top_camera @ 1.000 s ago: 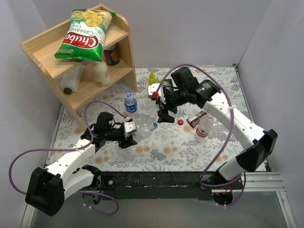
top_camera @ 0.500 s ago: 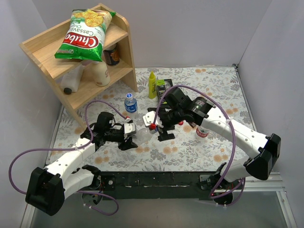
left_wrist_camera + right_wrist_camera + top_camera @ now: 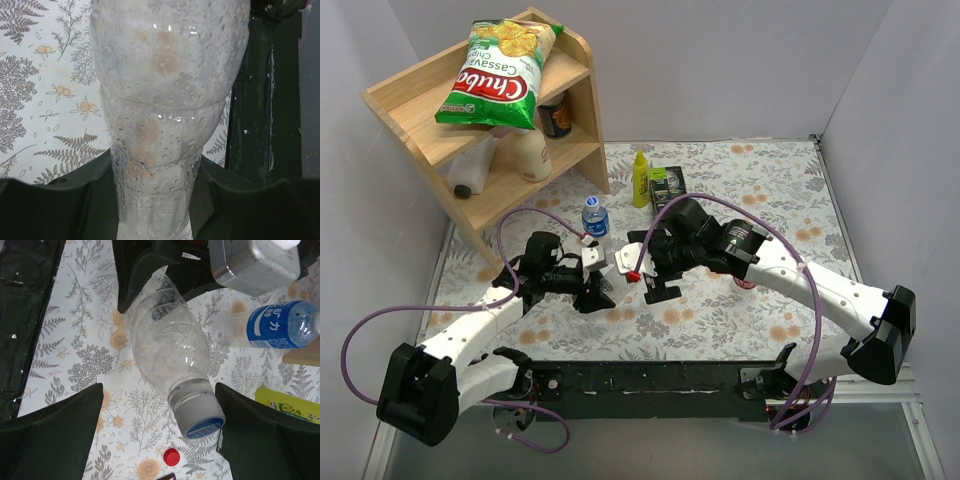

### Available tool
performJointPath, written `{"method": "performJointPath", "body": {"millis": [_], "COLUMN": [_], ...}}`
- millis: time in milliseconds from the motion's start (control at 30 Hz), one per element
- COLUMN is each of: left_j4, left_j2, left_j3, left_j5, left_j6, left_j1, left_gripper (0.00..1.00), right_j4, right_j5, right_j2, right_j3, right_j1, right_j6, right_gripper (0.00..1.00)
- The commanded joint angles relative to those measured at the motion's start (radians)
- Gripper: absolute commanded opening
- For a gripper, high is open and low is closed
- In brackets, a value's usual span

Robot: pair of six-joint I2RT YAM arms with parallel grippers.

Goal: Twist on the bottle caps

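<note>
My left gripper (image 3: 592,283) is shut on the body of an unlabelled clear bottle (image 3: 165,100), holding it tilted above the floral table. In the right wrist view this bottle (image 3: 167,347) carries a blue-topped cap (image 3: 201,416) on its neck. My right gripper (image 3: 159,390) is open, one finger on each side of the neck and cap, touching neither. A loose red cap (image 3: 171,456) lies on the table just below. The blue-labelled bottle (image 3: 595,218) stands behind the grippers. A bit of the red-and-white bottle (image 3: 745,283) shows under the right arm.
A wooden shelf (image 3: 490,130) at the back left holds a chips bag (image 3: 500,70) and cream bottles. A yellow squeeze bottle (image 3: 640,180) and a small dark box (image 3: 667,183) stand at the back centre. The black table edge (image 3: 260,100) runs close to the left gripper.
The right arm swung from the back of the table forward and left, bringing its open jaws around the held bottle's capped end. The left gripper stayed where it was, still gripping the bottle.
</note>
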Motion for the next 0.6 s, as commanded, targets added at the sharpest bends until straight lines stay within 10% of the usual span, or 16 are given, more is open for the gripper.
{"method": "performJointPath", "body": {"millis": [0, 567], "left_j4": [0.083, 0.149], "left_j2": [-0.002, -0.019], "left_j3": [0.013, 0.002], "left_j5": [0.028, 0.066], "left_j6": [-0.081, -0.164], "left_j1": [0.014, 0.059], "left_gripper": [0.00, 0.00], "right_j4": [0.033, 0.019], "right_j5": [0.026, 0.084], "right_j2": [-0.043, -0.043], "right_j3": [-0.029, -0.058], "right_j1": [0.012, 0.012], "right_j6": [0.040, 0.092], "right_gripper": [0.98, 0.98]}}
